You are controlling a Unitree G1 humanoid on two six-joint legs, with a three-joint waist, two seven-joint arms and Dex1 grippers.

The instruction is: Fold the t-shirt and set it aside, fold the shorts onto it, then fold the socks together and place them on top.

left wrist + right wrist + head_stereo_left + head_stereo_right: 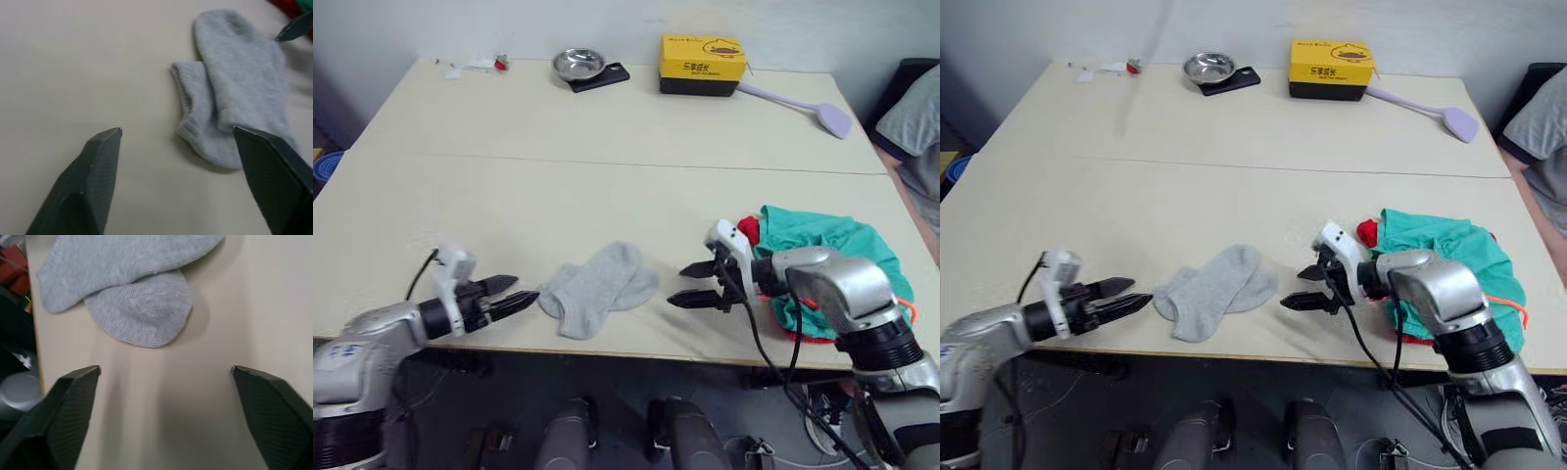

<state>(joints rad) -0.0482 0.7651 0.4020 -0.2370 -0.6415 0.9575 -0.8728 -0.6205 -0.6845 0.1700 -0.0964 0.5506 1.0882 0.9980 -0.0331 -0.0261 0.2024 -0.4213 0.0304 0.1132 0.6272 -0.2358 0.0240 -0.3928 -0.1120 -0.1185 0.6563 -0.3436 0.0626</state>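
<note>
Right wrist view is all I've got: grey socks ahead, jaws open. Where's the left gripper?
Observer: On the socks' other side. The left gripper points at them from the robot's left, jaws open, with a small gap to the nearest sock edge.
Operator: Shorts and shirt stacked yet?
Observer: The teal-green shorts lie on the red t-shirt at the table's right front, just behind the right gripper.
Operator: Anything else on the table?
Observer: Along the far edge: a yellow box, a steel bowl and a lilac spatula.
</note>
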